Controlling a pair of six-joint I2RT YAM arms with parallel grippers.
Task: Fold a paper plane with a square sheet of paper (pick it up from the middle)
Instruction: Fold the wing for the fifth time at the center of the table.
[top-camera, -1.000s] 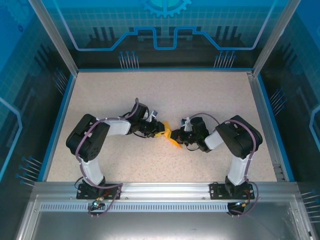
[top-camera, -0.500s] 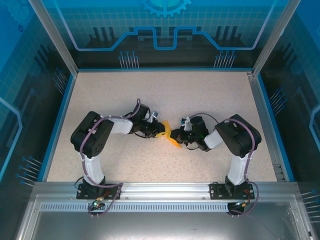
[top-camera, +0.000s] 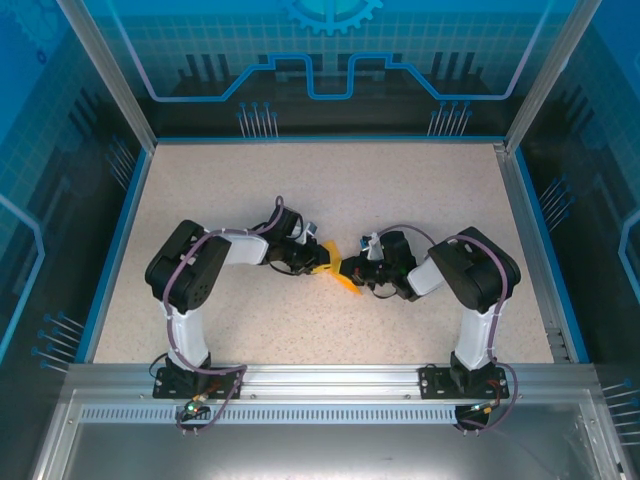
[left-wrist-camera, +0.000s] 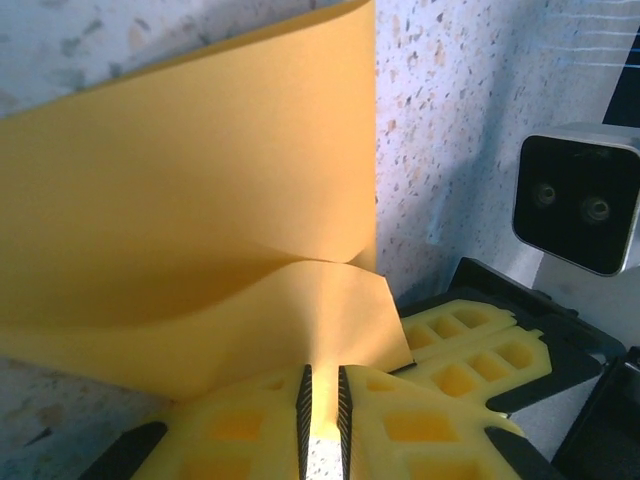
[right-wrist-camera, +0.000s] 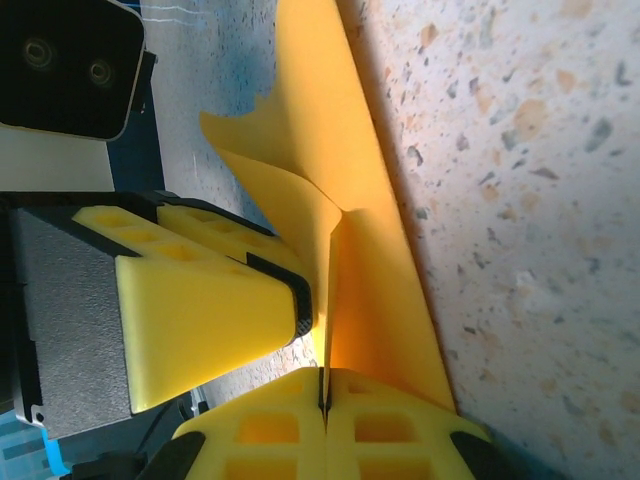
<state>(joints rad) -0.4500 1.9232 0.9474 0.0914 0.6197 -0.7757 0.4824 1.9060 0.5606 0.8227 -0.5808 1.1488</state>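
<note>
Basically, the square sheet of paper (top-camera: 345, 276) stood creased on the surface (top-camera: 250, 200); right fingers (right-wrist-camera: 390, 425) clenched on it, left fingers (left-wrist-camera: 240, 425) nearly shut around its raised fold, grip unclear. Best: pinch squarely along the crease.

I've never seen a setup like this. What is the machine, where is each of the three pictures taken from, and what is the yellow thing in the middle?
These are two robot arms, the left arm and the right arm, bolted at the near edge of a speckled table. One picture looks down from above and behind them. The other two come from a camera on each wrist, looking past that arm's own yellow fingers. Between the arms is an orange-yellow sheet of paper, partly folded and lying partly on the table. The right gripper is shut on a raised fold. The left gripper has a flap in the narrow slit between its jaws; whether it pinches the flap is unclear.
</note>
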